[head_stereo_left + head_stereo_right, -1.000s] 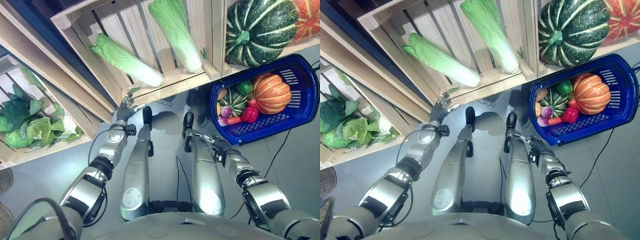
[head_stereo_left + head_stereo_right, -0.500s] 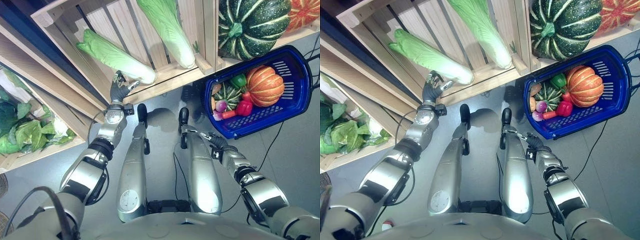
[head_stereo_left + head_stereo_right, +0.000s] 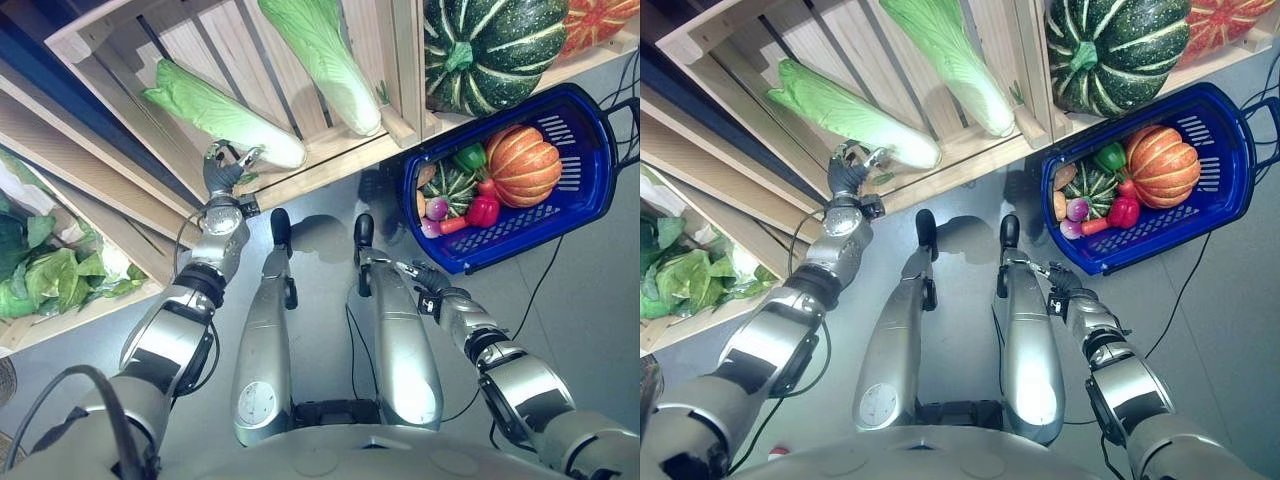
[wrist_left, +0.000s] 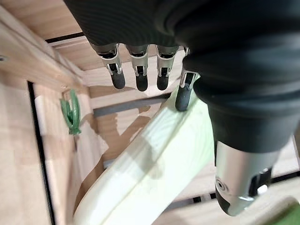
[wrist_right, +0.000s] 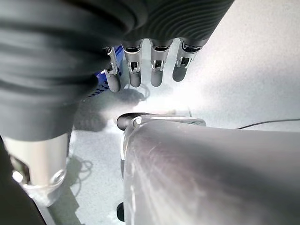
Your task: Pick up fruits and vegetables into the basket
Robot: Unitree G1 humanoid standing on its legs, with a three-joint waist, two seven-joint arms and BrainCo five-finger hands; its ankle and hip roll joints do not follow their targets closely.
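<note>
Wooden crate (image 3: 330,165): left hand (image 3: 224,170) spread over napa cabbage (image 3: 225,118) stem; right hand (image 3: 432,290) relaxed, basket (image 3: 590,160) at 2 o'clock.

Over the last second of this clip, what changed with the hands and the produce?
The left hand moved across to the white end of the nearer napa cabbage in the wooden crate; its fingers are open over it, not yet closed. The camera shifted too. The cabbage lies as before, the blue basket keeps its load, and the right hand stays beside the right leg, open.
</note>
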